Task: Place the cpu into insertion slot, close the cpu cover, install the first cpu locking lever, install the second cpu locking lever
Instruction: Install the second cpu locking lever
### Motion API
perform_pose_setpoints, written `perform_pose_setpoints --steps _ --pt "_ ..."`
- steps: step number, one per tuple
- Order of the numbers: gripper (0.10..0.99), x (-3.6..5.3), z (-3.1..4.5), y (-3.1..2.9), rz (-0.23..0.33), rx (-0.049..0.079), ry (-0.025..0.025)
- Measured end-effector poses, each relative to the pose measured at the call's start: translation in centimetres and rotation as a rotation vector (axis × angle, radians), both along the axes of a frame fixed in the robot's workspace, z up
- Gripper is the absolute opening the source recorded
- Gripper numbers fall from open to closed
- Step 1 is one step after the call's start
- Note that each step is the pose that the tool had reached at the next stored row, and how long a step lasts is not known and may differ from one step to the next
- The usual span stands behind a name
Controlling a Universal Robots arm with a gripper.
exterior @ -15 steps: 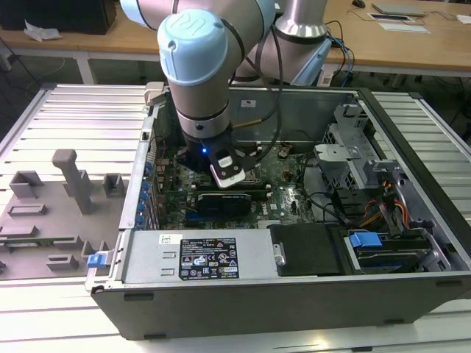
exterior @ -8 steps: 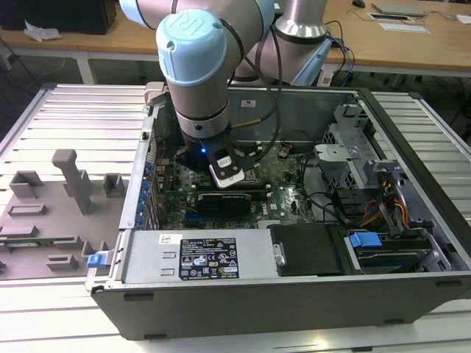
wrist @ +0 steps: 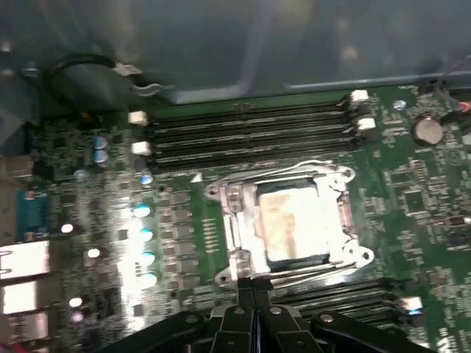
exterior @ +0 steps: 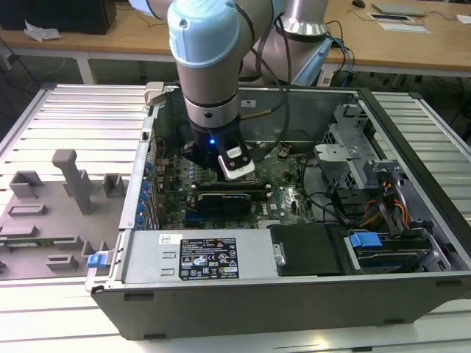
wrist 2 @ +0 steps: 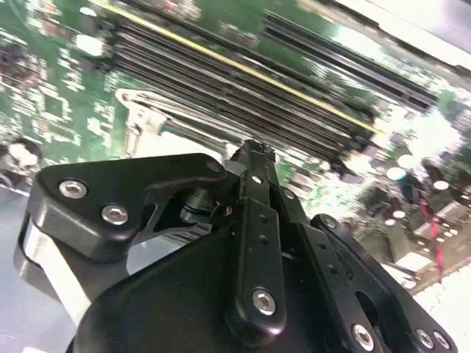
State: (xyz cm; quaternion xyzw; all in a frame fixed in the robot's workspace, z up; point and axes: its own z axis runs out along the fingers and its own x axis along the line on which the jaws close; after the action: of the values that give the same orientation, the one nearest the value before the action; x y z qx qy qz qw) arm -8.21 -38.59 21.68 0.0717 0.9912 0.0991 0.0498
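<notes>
Here, in the first wrist view, my black metal gripper (wrist: 252, 303) has its fingers pressed together, holding nothing I can make out. The silvery-grey square cpu (wrist: 293, 224) already lies in the square black insertion slot (wrist: 327, 257), with the thin silver-grey cpu cover (wrist: 243, 220) framing it. The socket sits just beyond my fingertips, toward one o'clock. In the exterior view my arm (exterior: 210, 66) stands near vertical over the green motherboard (exterior: 291, 198).
</notes>
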Motion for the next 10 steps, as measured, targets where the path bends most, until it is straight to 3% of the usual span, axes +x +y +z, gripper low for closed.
perform_pose_setpoints --steps 3,6,10 --pt "0.106 1.29 0.0 0.2 0.0 0.0 0.0009" --pt "0.106 1.82 0.0 1.76 0.0 0.0 0.0008" --pt "0.106 2.19 0.0 2.61 0.0 0.0 0.0007"
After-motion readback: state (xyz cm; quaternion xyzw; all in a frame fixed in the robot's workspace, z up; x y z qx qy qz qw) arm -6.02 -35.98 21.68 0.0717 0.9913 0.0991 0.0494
